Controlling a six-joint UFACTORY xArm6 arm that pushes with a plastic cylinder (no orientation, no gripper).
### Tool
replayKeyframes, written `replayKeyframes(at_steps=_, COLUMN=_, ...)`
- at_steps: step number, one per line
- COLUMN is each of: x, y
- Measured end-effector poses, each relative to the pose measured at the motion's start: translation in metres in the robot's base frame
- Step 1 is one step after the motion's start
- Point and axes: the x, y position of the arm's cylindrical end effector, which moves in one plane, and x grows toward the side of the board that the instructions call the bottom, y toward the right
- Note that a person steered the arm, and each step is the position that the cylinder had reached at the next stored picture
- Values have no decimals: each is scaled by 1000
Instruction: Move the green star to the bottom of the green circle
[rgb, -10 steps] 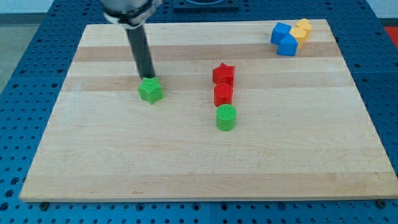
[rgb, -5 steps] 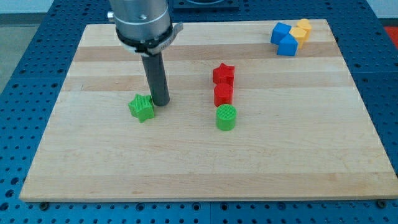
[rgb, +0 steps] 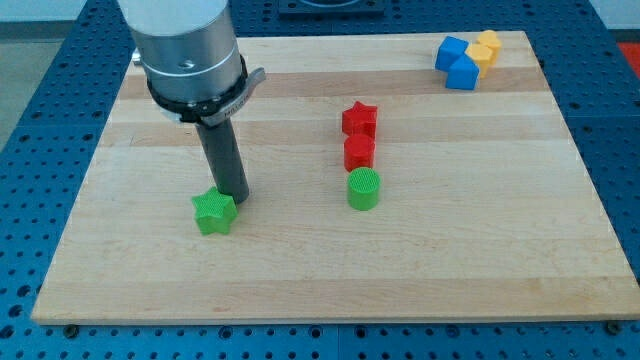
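The green star (rgb: 214, 212) lies on the wooden board at the view's lower left of centre. The green circle (rgb: 364, 188), a short cylinder, stands to the star's right, well apart from it, just below the red blocks. My tip (rgb: 236, 194) is down on the board, touching the star's upper right side. The rod rises from there to the arm's large grey body at the view's top left.
A red star (rgb: 359, 119) and a red block (rgb: 359, 152) stand in a column right above the green circle. Two blue blocks (rgb: 457, 62) and a yellow block (rgb: 485, 47) cluster at the board's top right corner. The board's edge (rgb: 320, 318) runs along the bottom.
My tip has moved toward the view's bottom and slightly left. The green star has been pushed down and left ahead of it. The other blocks have not moved.
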Motion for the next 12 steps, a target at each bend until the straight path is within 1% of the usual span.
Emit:
replayKeyframes(at_steps=1, x=-20, y=0)
replayKeyframes(at_steps=2, x=-29, y=-11)
replayKeyframes(at_steps=3, x=-9, y=-28)
replayKeyframes(at_steps=6, x=41, y=-35)
replayKeyframes(at_steps=8, x=86, y=-35)
replayKeyframes(at_steps=9, x=89, y=-30)
replayKeyframes(at_steps=10, x=88, y=-11)
replayKeyframes(at_steps=12, x=86, y=59)
